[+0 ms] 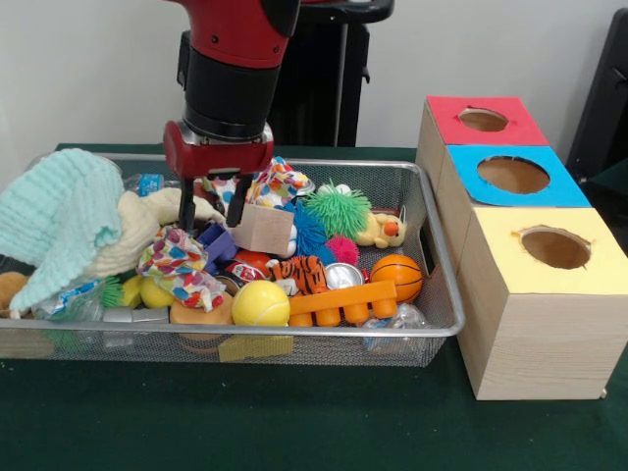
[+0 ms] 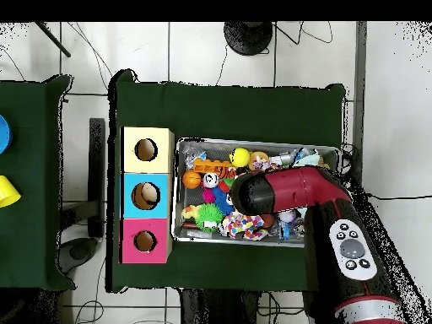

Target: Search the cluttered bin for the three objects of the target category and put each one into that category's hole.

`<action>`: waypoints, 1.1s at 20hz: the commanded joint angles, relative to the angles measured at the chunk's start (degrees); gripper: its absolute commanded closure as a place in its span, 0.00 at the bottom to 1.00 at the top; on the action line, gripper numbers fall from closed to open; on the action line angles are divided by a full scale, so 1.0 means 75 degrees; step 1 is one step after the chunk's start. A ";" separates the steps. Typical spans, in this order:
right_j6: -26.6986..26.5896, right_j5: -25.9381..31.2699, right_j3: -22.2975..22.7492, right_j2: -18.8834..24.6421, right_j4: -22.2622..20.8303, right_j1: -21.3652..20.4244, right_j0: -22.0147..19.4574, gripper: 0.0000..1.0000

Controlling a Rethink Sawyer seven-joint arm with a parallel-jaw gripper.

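Observation:
My gripper [image 1: 210, 208] stands open over the left-middle of the wire mesh bin [image 1: 444, 257], its fingertips [image 1: 186, 218] just above the clutter. Below them lie a purple block [image 1: 218, 241], a patterned cloth [image 1: 180, 265] and a wooden block [image 1: 263, 231]. Nothing is held between the fingers. A yellow ball [image 1: 260, 304], a small basketball [image 1: 396, 277] and a green spiky ball [image 1: 337, 209] lie to the right of the gripper. In the overhead view the arm [image 2: 283, 192] covers the gripper and the middle of the bin [image 2: 176, 187].
Three wooden boxes with round holes stand beside the bin: red [image 1: 486, 120], blue [image 1: 513, 175], yellow [image 1: 554, 247]. A mint knitted cloth [image 1: 59, 221] piles high at the bin's left end. A tiger toy [image 1: 299, 273], duck plush [image 1: 383, 231] and orange bar [image 1: 343, 297] crowd the bin's right half.

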 commanded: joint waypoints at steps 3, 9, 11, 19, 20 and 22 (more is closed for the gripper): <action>0.1061 -0.0819 -0.0049 0.0384 0.0552 0.0526 -0.0136 0.00; 0.0825 -0.0975 0.0126 0.0740 0.1123 0.0635 -0.0354 0.00; 0.0836 -0.0940 0.0089 0.0709 0.1233 0.0650 -0.0301 0.00; 0.1592 -0.1005 0.0017 0.0165 0.1793 0.0677 0.0035 0.00; 0.1630 -0.0990 0.0018 0.0121 0.1842 0.0655 0.0060 0.00; 0.1694 -0.0923 0.0028 -0.0001 0.1960 0.0611 0.0120 0.00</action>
